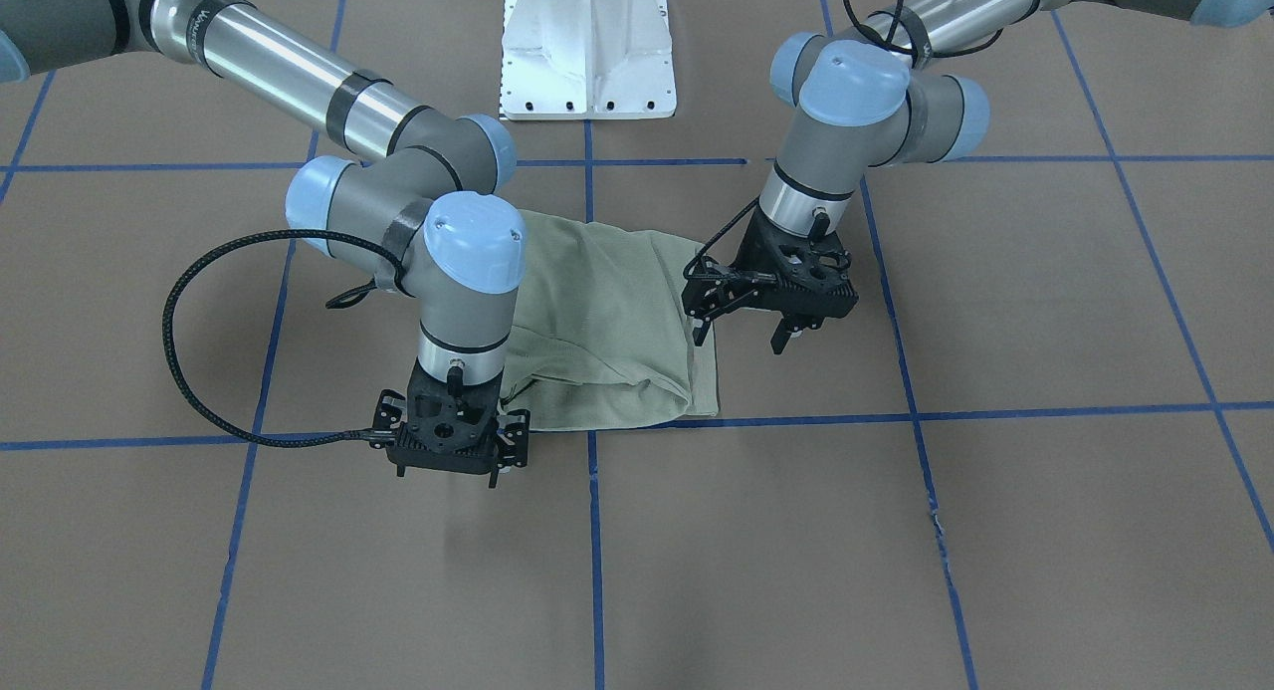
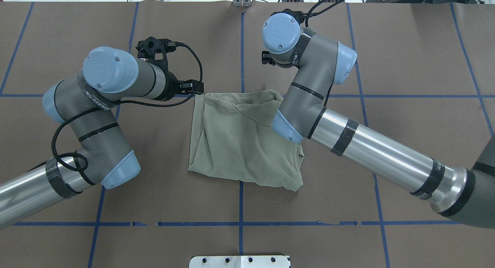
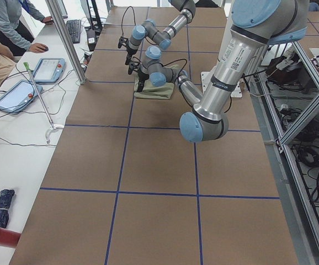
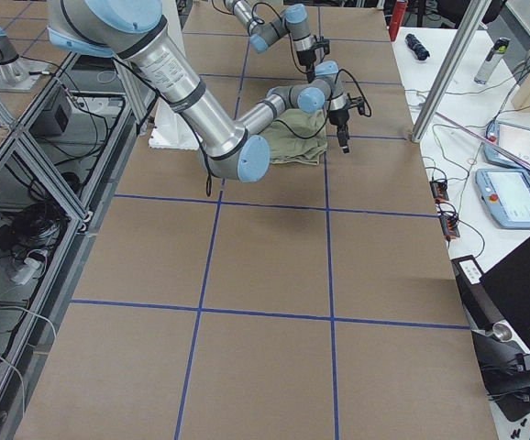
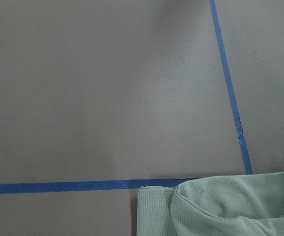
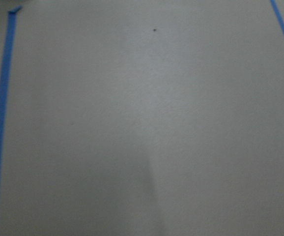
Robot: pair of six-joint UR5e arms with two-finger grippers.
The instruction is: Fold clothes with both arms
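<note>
Flanking one folded shirt: two arms, two empty hands.

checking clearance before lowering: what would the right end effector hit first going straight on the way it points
The right end effector would likely meet the bare brown table first, just off the sage-green shirt; depth is unclear.

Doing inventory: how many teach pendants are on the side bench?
2: the far pendant and the near pendant, side by side on the bench; others may be out of frame.
</note>
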